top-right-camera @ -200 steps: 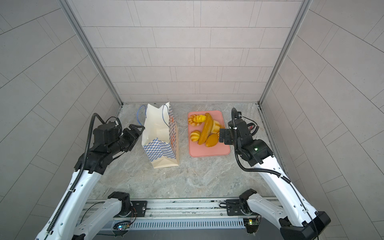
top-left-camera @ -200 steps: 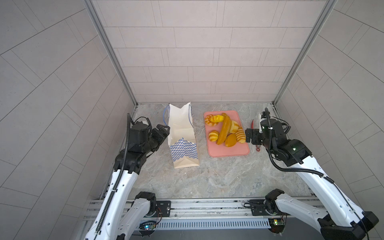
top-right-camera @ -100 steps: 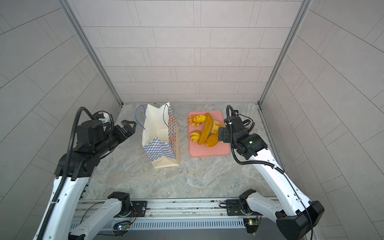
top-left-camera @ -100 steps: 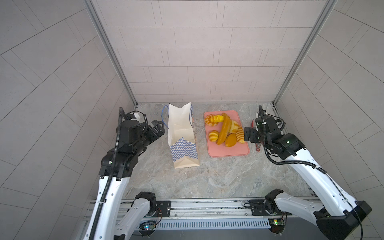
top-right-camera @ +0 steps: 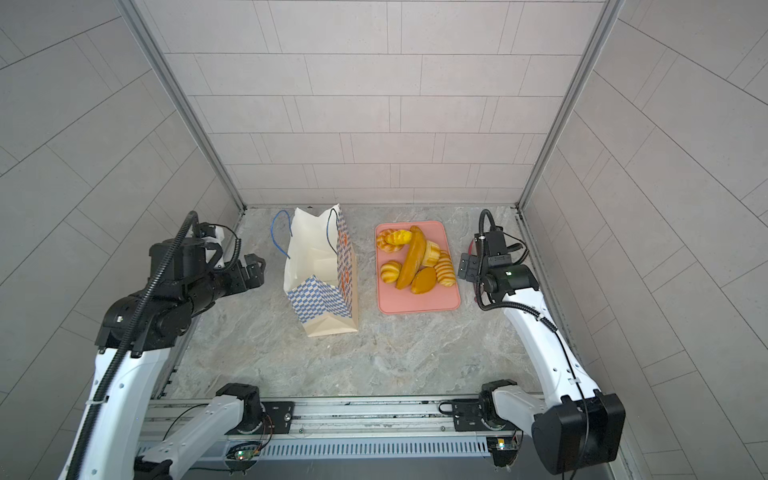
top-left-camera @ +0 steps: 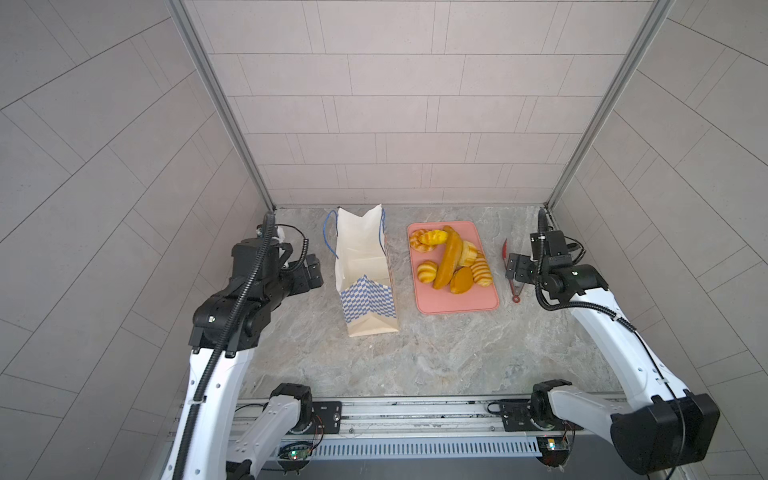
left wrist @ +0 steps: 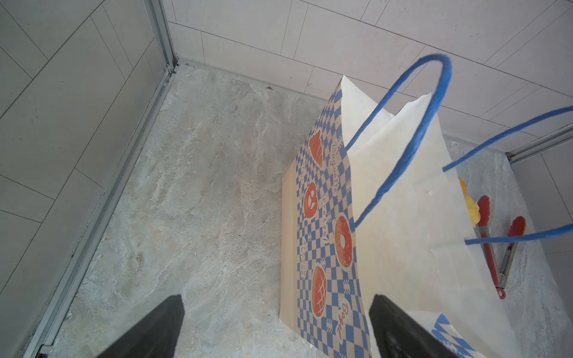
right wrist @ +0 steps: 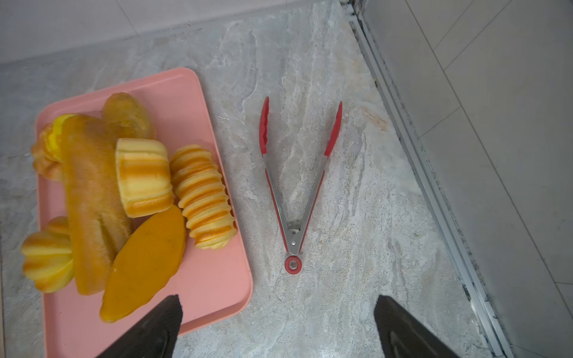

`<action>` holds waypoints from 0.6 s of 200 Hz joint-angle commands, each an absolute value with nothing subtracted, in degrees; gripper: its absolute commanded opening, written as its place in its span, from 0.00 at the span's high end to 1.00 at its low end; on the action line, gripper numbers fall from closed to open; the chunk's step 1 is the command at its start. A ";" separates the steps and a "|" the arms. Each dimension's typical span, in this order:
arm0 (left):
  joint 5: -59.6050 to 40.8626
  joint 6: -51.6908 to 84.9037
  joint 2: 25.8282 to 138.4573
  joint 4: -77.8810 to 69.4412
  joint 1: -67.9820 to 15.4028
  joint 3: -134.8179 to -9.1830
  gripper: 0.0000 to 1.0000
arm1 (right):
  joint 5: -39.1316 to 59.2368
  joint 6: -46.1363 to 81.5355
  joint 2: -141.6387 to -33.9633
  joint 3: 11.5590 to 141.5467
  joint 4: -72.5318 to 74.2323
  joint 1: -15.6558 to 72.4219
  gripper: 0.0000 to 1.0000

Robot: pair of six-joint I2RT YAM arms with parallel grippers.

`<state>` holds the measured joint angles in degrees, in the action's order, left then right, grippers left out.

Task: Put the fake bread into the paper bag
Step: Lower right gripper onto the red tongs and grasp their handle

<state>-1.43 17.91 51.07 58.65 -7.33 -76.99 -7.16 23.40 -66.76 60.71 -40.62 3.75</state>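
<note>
Since a second ago the left gripper point(top-left-camera: 313, 272) has been drawn back from the left wall of the tall cream paper bag with the blue-white checker pattern point(top-left-camera: 368, 299) and is now held just beside it at its 9 o'clock, apart from the paper, with its jaws spread wide and nothing between them. The bag itself has not been shifted: it is seen standing upright at about 11 o'clock on the grey marbled tabletop point(top-left-camera: 415, 353), its mouth open, its blue cord handles point(left wrist: 412, 145) raised, and orange bakery pictures printed on its side. The glossy yellow-orange fake bread point(top-left-camera: 446, 262) is heaped on the flat pink plastic tray point(top-left-camera: 457, 305), which is set at the bag's 3 o'clock. A long baguette point(right wrist: 90, 201) is laid lengthwise over the pile, with a fluted bun point(right wrist: 144, 176), a striped ridged roll point(right wrist: 204, 198) and a dark orange oval bun point(right wrist: 145, 263) pressed against it, and a round striped bun point(right wrist: 46, 254) on its other side. The red-tipped metal tongs point(right wrist: 294, 235) are left lying spread on the tabletop at the tray's 3 o'clock. The right gripper point(top-left-camera: 513, 268) is held above the tongs, likewise gaping fully and carrying nothing.
</note>
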 commanded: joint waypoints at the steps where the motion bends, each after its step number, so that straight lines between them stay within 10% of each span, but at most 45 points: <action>1: -2.02 15.47 49.65 58.26 -7.80 -75.32 0.00 | -1.57 24.01 -70.56 60.23 -38.27 0.79 0.01; 120: -11.90 20.08 42.74 50.60 -8.26 -65.54 0.00 | -2.72 22.21 -93.41 65.83 -41.52 -4.75 0.06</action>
<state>-9.30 18.63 44.82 53.32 -7.92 -66.70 -1.34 22.48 -91.02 65.14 -40.16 -4.78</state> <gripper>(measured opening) 0.999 0.941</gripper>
